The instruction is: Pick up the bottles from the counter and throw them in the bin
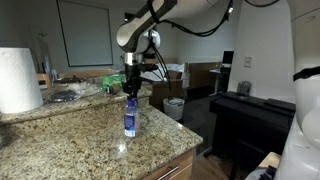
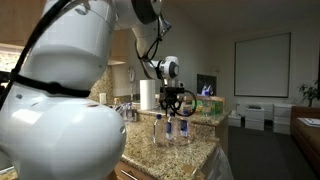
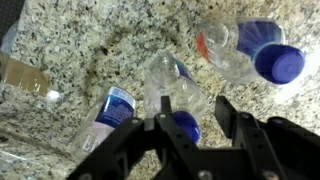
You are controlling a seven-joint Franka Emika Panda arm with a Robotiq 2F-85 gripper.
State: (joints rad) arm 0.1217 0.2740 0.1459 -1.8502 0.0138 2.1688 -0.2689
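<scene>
- The hand (image 3: 195, 118) points straight down over the desk (image 3: 90, 50); its two dark fingers (image 3: 228, 120) are spread apart and grip nothing
- In the wrist view the blue cap of the middle bottle (image 3: 172, 92) sits between the jaws, nearer one finger, with a clear gap to the other
- That bottle is clear plastic and stands upright on the speckled granite
- Just beside it on one side stands the blue-labelled bottle (image 3: 112, 107); its top is hidden behind the hand
- On the other side, a little further off, stands the reddish-labelled bottle (image 3: 225, 50), its blue cap in plain view
- In an exterior view the hand (image 1: 131, 92) hangs right over one upright bottle (image 1: 130, 117) with a blue label, its fingertips level with the cap; the other bottles cannot be told apart there
- In an exterior view the hand (image 2: 175, 108) is just above a tight group of upright bottles (image 2: 170, 130) near the rounded edge of the desk (image 2: 200, 152)
- The bin (image 1: 174, 107) stands on the floor beyond the edge of the desk (image 1: 90, 140), well apart from the bottles
- A large white paper-towel roll (image 1: 18, 80) stands upright at the far end of the desk
- A black cabinet (image 1: 255, 120) stands across the floor from the desk, past the bin
- The white arm (image 1: 175, 15) reaches in from above and bends down to the hand
</scene>
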